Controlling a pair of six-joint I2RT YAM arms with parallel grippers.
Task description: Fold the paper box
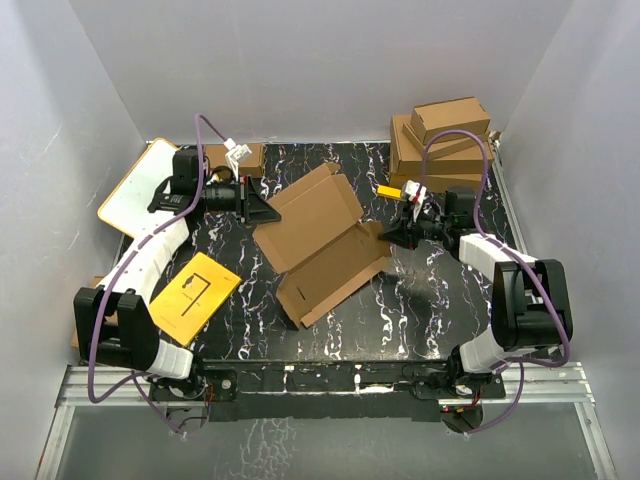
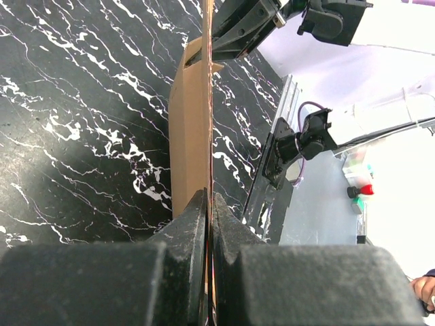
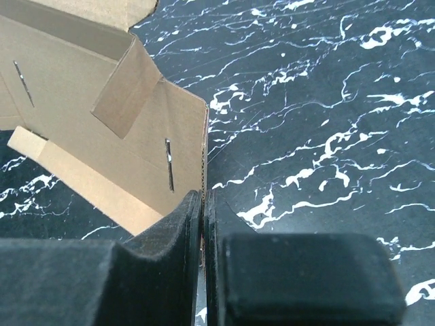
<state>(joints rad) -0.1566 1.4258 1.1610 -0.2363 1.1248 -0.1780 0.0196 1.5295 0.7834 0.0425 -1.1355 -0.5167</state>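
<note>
The half-open paper box (image 1: 318, 243) sat mid-table (image 1: 440, 310), with the left gripper (image 1: 270, 213) and right gripper (image 1: 386, 235) each pinched onto an opposite edge. Uneven pulling, I judged, could tear the cardboard or slip a thin edge free.

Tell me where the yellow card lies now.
In the top view, the yellow card lies flat on the table at the left, close beside the left arm and left of the paper box.

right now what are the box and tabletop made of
The paper box: matte brown corrugated cardboard; fluting shows along its cut edge in the right wrist view. The table: black with white veins, marble-look; stone or printed sheet, cannot tell.
</note>
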